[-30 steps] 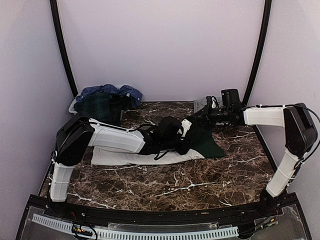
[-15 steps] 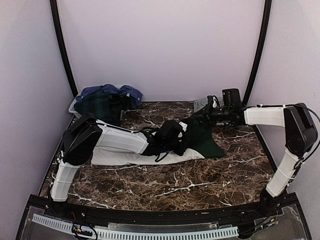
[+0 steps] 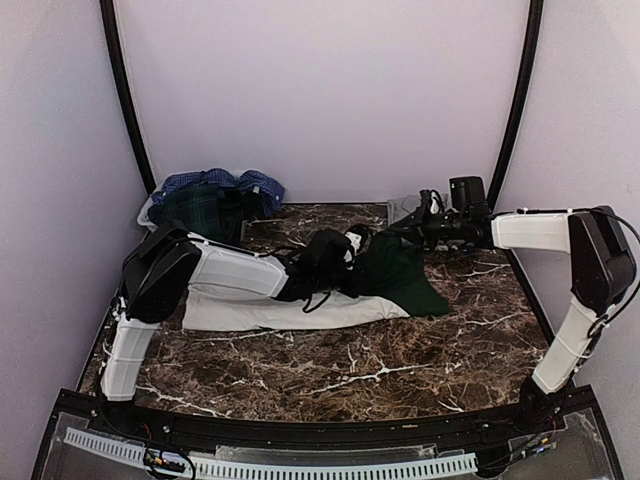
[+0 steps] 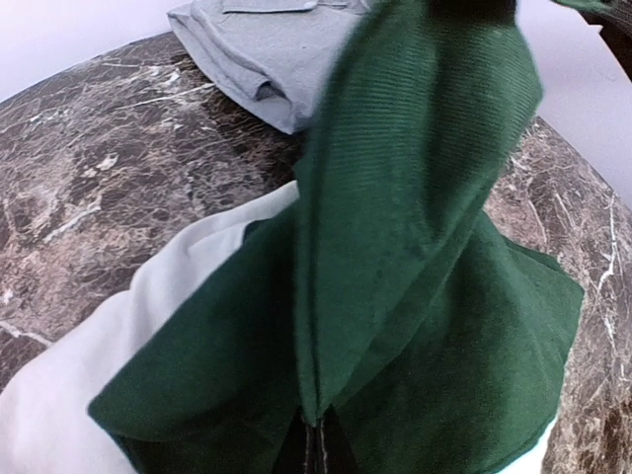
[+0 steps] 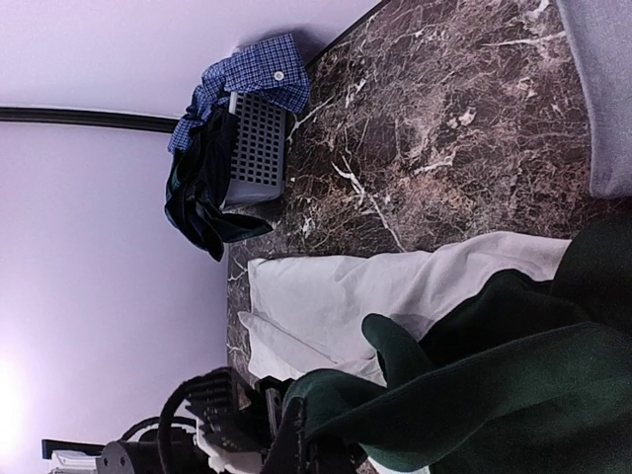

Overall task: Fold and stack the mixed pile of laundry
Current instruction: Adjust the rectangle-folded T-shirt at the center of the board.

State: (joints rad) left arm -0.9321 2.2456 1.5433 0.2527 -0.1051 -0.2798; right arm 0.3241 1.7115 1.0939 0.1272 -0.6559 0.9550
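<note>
Far left: pale grey slatted plastic basket [image 5: 259,148] holding blue checked shirt [image 3: 225,182] and dark green tartan shirt [image 3: 200,212]. Mid-table: white tee with dark green sleeves [image 3: 290,312], one sleeve lifted between right gripper [image 3: 405,232], clamped on it, and left gripper [image 4: 311,449]. The left gripper was half-open a second ago and is now pinched on the sleeve's fold.

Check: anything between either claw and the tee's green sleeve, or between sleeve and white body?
Nothing visible. The left claw and right claw are shut on the green sleeve; nothing lies on the white body beside it. The grey garment lies apart.
</note>
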